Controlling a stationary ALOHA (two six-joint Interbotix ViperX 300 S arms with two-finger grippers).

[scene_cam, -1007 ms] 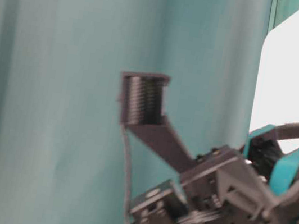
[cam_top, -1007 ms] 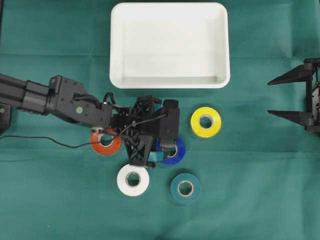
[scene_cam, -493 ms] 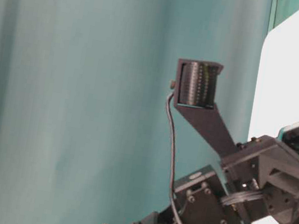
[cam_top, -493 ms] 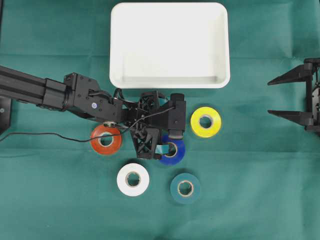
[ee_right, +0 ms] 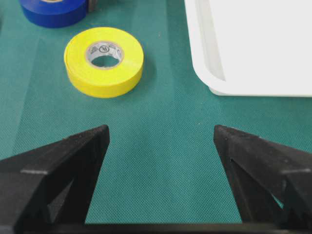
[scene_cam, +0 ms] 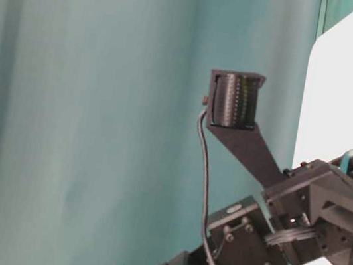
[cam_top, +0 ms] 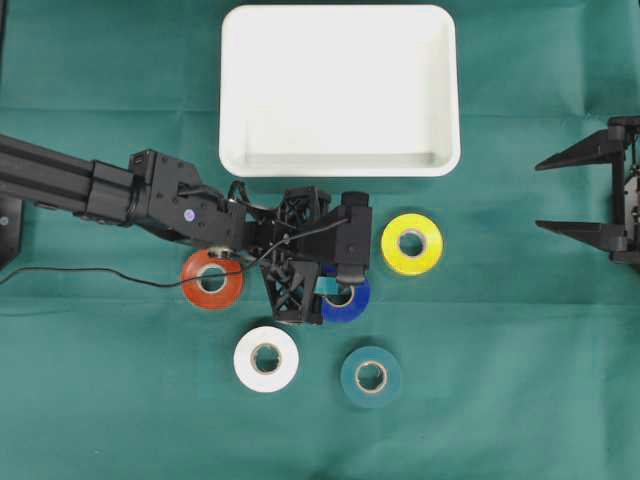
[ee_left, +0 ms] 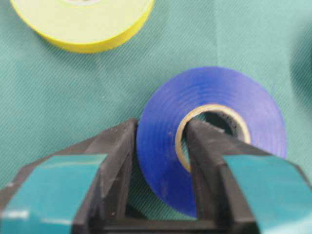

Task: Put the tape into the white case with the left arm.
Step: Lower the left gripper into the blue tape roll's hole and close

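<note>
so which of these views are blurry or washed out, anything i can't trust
Left wrist view: the blue tape is soft, the left gripper's fingers blurrier still. Table-level view: the white case is blown out to flat white. Overhead and right wrist views are sharp, evenly lit.

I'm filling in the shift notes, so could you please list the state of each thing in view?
left gripper: shut on the blue tape, one finger in its hole, one outside.
blue tape: flat on the cloth, gripped.
right gripper: open, holding nothing.
white case: holds nothing.
yellow tape: flat, free.
orange tape: flat, partly under the arm.
white tape: flat, free.
teal tape: flat, free.
</note>
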